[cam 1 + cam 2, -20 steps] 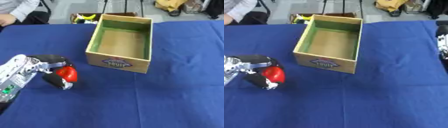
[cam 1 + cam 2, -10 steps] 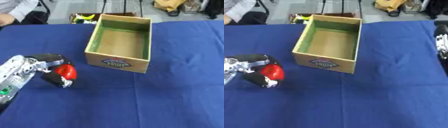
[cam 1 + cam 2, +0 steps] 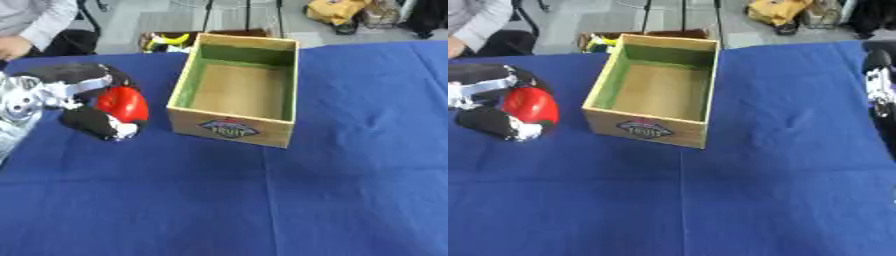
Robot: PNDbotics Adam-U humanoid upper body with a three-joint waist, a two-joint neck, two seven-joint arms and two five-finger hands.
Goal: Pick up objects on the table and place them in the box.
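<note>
Blue tablecloth (image 3: 262, 200), box (image 3: 236, 90) at upper centre, empty inside. At mid-left the left hand (image 3: 83, 100) is curled around a red object (image 3: 122, 104), just beside the box. Probably best to clear the near wall before letting go. The right hand (image 3: 878, 80) shows at the right edge; its fingers are hard to read.

red object (image 3: 122, 104) in hand, left of open box (image 3: 237, 90)

The left hand (image 3: 83, 102), curled round the red object (image 3: 122, 104), rose from the lower left of the frame to mid-left, ending about as far from the box (image 3: 236, 90) as before.
</note>
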